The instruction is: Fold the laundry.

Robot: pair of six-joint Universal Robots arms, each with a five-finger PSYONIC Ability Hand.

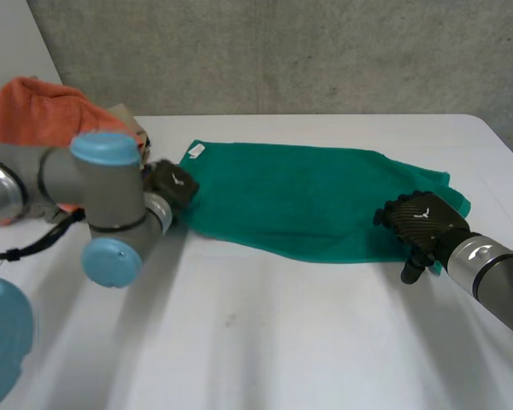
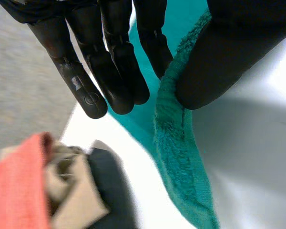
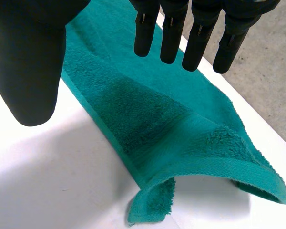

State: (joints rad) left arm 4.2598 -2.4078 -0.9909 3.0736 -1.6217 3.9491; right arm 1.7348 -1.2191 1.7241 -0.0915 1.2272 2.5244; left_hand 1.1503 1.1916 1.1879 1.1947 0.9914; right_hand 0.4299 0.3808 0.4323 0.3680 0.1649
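Right hand, fingers straight, above green towel, corner curled

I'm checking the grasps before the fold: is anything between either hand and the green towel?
Nothing visible does. The left hand is open at the green towel's left edge, the right hand open over its right end. The laundry pile lies beside the left hand, off the towel.

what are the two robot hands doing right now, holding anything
left robot hand: open, straight fingers at the green towel's edge.
right robot hand: open above the towel, holding nothing.
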